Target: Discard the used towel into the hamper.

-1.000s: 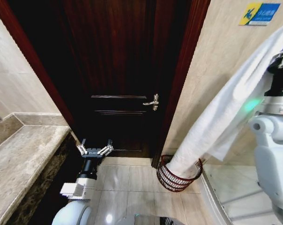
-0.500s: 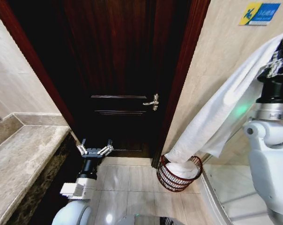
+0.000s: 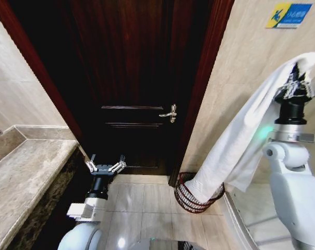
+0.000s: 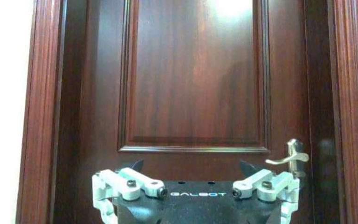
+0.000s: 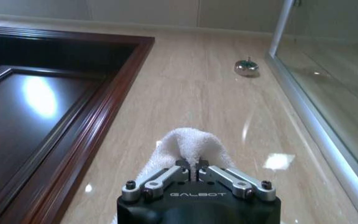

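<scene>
right gripper (image 3: 295, 83) up high pinching the top of the white towel (image 3: 241, 140), towel's bottom end sitting in the hamper (image 3: 186, 199) by the door (image 3: 131, 78), left gripper (image 3: 106, 165) parked low, fingers spread

White towel (image 3: 241, 140), terry, long: top end bunched and raised high by the tiled wall, rest hangs in a slanting drape down to the hamper (image 3: 184, 197), w/ its bottom end inside the rim (how deep, can't tell). Hamper: small round dark red-brown wire-weave basket, wider at rim, upright on the tile floor, just beside the door frame's foot.
</scene>
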Controlling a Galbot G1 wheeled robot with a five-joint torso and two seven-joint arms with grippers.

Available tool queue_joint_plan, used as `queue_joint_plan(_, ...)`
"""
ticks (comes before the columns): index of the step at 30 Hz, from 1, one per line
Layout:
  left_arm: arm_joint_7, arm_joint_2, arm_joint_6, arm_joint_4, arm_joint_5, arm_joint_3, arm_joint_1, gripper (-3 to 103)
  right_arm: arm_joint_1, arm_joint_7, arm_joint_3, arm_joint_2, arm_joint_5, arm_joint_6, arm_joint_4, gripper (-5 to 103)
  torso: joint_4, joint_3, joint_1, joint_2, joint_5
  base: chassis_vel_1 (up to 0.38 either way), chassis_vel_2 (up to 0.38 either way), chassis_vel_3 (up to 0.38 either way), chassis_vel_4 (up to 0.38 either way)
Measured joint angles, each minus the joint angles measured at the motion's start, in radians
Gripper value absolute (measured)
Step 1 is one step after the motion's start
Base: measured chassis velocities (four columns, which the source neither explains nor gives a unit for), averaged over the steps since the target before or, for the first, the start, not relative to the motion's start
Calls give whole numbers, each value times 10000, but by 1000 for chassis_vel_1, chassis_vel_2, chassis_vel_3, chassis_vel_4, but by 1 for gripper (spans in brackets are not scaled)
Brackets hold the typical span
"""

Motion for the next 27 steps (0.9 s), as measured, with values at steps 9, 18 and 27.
queue_joint_plan(9,0,0,0,0,0,0,0,100,-260,-91,-60,229,-193,245,-200,3,0,0,0,0,0,0,0,0,0)
queue_joint_plan(18,0,0,0,0,0,0,0,100,-472,-172,-63,331,-281,469,-401,3,0,0,0,0,0,0,0,0,0)
queue_joint_plan(27,0,0,0,0,0,0,0,100,-742,-360,-154,571,-428,761,-739,3,0,0,0,0,0,0,0,0,0)
